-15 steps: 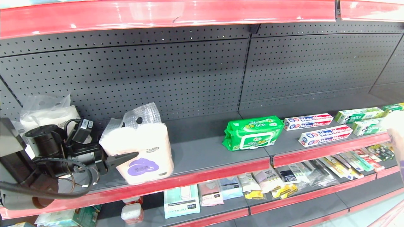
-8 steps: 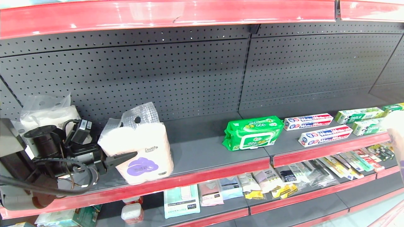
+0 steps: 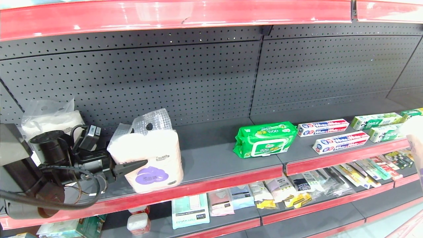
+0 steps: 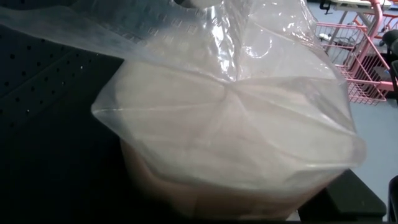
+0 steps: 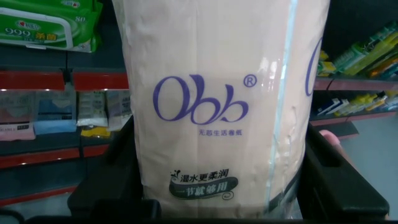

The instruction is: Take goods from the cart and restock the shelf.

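A pack of toilet rolls (image 3: 155, 150) in clear wrap with a purple label stands on the grey shelf (image 3: 211, 158), near its red front edge at the left. My left gripper (image 3: 140, 159) is shut on it; one black finger (image 3: 130, 167) lies across its front, the other is hidden behind. In the left wrist view the same pack (image 4: 230, 124) sits right before the camera. My right gripper (image 5: 214, 183) is shut on a second, peach-coloured pack of toilet rolls (image 5: 217, 93), held in front of the shelf's right part; this second pack (image 3: 414, 132) also shows as a pale shape at the head view's right edge.
Another wrapped roll pack (image 3: 49, 115) stands behind my left arm. A green wet-wipes pack (image 3: 264, 138) and toothpaste boxes (image 3: 333, 134) lie further right on the same shelf. Bare shelf lies between the roll pack and the wipes. Lower shelves hold small packets. A pink cart (image 4: 360, 56) stands behind.
My left gripper has shifted slightly to the right with the roll pack. The right side looks unchanged.
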Available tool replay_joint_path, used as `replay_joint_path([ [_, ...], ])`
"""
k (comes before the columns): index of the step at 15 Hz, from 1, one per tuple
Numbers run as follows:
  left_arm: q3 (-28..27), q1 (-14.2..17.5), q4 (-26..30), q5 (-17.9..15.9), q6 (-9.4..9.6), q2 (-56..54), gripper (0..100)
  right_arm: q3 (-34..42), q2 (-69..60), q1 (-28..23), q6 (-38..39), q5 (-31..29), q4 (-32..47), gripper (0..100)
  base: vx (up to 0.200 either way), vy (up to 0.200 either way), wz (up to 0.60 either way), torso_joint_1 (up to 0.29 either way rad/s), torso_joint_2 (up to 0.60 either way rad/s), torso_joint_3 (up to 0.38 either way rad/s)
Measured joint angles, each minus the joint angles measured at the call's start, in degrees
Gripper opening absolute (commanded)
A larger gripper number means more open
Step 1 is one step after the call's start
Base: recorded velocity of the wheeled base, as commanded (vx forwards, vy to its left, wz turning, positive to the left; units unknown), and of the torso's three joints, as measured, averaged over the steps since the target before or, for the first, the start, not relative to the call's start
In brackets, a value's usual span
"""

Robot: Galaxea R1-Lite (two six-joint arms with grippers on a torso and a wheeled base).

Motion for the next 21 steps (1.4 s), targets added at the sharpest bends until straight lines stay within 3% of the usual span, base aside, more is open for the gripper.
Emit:
replay_joint_path([
  [17, -1.39, -0.13, -0.46, 0.09, -0.11, -0.06, 0, 1.08, -0.68, -0.01, -0.09, -0.35, 0.0, 0, 0.0, 0.0, 0.0, 0.0, 0.0, 0.0],
  [21, -1.39, -1.46, -0.62, 0.3, -0.09, -0.09, 0, 1.07, -0.79, 0.02, -0.05, -0.35, 0.0, 0, 0.0, 0.0, 0.0, 0.0, 0.0, 0.0],
])
